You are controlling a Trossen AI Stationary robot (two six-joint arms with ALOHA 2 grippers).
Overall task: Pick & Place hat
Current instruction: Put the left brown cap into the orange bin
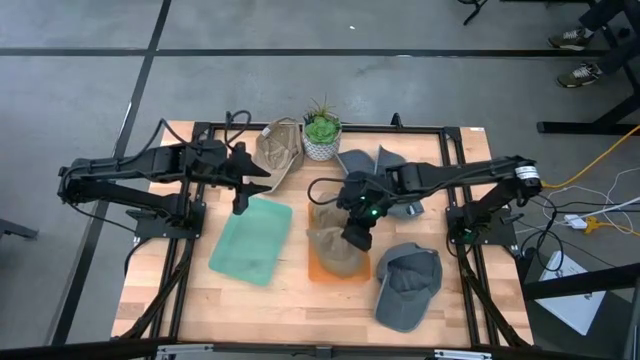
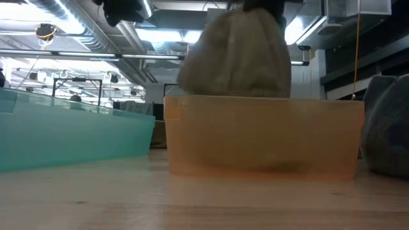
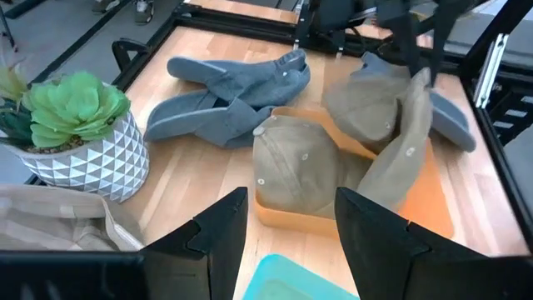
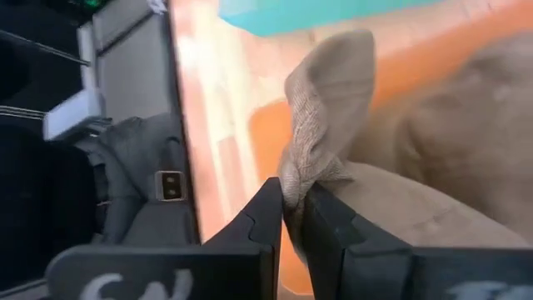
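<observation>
A tan hat (image 2: 236,54) hangs from my right gripper (image 4: 290,200) over the orange tray (image 2: 262,134). In the high view the hat (image 1: 335,250) covers most of the tray (image 1: 315,270), and my right gripper (image 1: 355,238) is above it. The left wrist view shows a tan crown (image 3: 296,167) lying in the tray and more tan cloth (image 3: 400,158) hanging under my right gripper; whether this is one hat or two, I cannot tell. My left gripper (image 1: 240,200) is open, above the far edge of the teal tray (image 1: 250,240), holding nothing. My right gripper pinches a bunched fold of the tan hat's cloth (image 4: 304,179) between its two fingers, coming from above. The hat hangs below the fingers, and its lower part (image 2: 230,89) sits inside the orange tray.
A potted succulent (image 1: 321,135) stands at the far edge, with another tan hat (image 1: 280,145) beside it. One grey hat (image 1: 375,165) lies behind the orange tray, and another (image 1: 408,285) is near the right front. Black frame rails (image 1: 455,200) border the table.
</observation>
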